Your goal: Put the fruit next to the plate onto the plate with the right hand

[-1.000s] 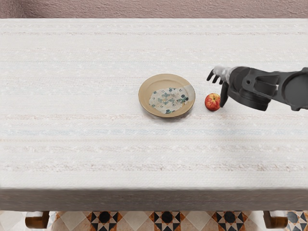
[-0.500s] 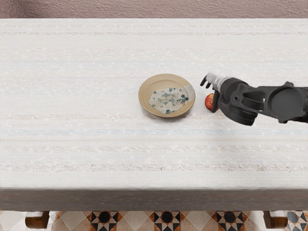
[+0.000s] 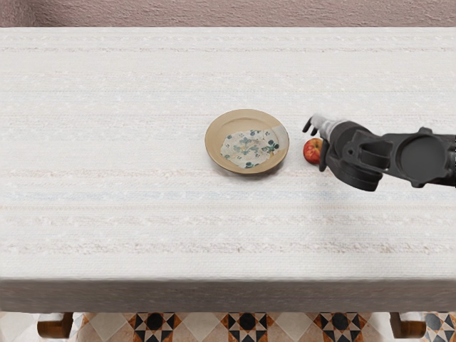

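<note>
A small red apple (image 3: 311, 151) lies on the table just right of the tan plate (image 3: 217, 133), which has a floral pattern in its middle. My right hand (image 3: 317, 142) comes in from the right edge and sits against the apple's right side, covering part of it. Its fingers (image 3: 313, 125) are spread above and behind the apple, and the thumb hangs down at the apple's right. They do not close on the fruit, which rests on the cloth. The left arm is out of view.
The table (image 3: 142, 214) wears a pale striped cloth and its front edge runs along the bottom of the view. A wall borders the far side. Patterned floor tiles and chair parts show below the table edge.
My right hand moved left and down from beside the apple until it closed in over it, then eased slightly right. The apple and plate stayed where they were.
</note>
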Controlling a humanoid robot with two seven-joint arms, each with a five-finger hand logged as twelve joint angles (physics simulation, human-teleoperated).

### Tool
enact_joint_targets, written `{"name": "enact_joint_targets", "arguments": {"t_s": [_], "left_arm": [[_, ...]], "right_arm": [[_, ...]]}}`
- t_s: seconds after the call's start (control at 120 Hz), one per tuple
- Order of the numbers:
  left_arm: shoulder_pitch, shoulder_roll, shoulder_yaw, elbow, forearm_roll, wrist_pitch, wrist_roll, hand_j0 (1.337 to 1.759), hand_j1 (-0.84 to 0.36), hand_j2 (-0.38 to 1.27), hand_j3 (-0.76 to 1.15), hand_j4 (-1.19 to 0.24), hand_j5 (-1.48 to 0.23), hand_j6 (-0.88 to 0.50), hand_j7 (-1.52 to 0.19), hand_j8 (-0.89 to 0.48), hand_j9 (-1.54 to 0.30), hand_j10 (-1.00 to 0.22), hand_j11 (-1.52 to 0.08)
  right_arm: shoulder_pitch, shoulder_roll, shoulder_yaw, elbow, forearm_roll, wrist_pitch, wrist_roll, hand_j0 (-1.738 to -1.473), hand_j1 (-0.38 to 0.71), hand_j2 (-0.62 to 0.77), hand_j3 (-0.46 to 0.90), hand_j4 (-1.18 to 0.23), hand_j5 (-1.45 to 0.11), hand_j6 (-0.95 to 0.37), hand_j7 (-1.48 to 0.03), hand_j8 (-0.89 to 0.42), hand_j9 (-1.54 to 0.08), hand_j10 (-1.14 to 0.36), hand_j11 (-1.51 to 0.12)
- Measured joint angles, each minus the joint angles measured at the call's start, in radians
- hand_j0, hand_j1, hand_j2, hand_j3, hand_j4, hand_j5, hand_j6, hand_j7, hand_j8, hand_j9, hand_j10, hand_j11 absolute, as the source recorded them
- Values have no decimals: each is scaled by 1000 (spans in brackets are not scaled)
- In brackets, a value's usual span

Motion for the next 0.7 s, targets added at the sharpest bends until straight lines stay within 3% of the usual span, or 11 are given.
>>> {"name": "enact_joint_targets", "arguments": {"t_s": [0.5,0.633,0.7], "left_arm": [[0,0,0,0,0,0,0,1658,349,0,0,0,0,0,0,0,0,0,0],[0,0,0,0,0,0,0,1658,349,0,0,0,0,0,0,0,0,0,0],[0,0,0,0,0,0,0,1658,349,0,0,0,0,0,0,0,0,0,0]], "right_arm": [[-23,12,0,-22,1,0,0,-1658,153,-82,0,-422,-546,-419,-546,-422,-545,-422,-545],[-28,12,1,-31,0,1,0,-1657,227,-80,0,-495,-641,-433,-641,-496,-641,-495,-641],[-29,12,1,-33,-1,3,0,-1654,241,-75,0,-518,-702,-394,-691,-471,-703,-526,-703]]}}
